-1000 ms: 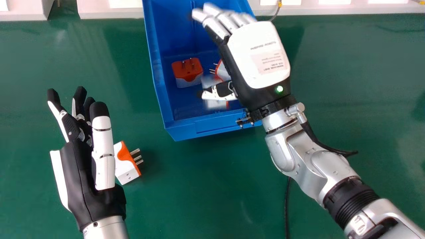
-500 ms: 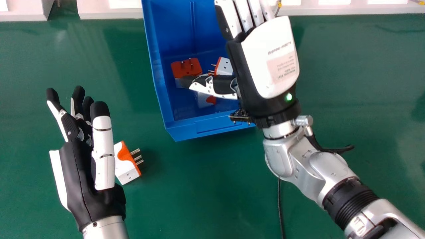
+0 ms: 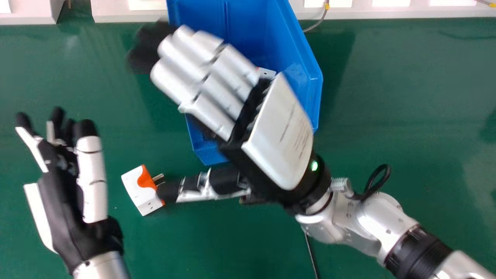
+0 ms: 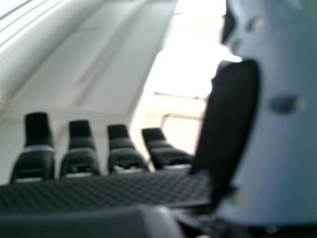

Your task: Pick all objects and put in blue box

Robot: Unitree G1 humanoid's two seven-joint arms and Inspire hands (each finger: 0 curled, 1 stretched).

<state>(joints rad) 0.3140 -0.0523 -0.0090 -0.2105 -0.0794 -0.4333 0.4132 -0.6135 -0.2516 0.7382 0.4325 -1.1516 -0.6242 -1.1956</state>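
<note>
Over blue box [image 3: 286, 42], R hand [image 3: 279, 139] partly in way, fingers wide; nr adapter [image 3: 137, 190], L hand [image 3: 64, 209], fingers wide.

we list one green tabletop [image 3: 407, 97], smooth, a faint pale sheen toward the right of the head view. along its far edge we record a pale frame [image 3: 128, 16], in sections, with bright white rectangles [image 3: 390, 3]. item: one thin cable [image 3: 319, 22], yellow-banded, curving onto the green. in the right hand view we enter pale grey panelling [image 4: 109, 54] with slanting lines, beside a glaring white patch of light [image 4: 193, 47], and beige shapes [image 4: 183, 106] we cannot identify.
</note>
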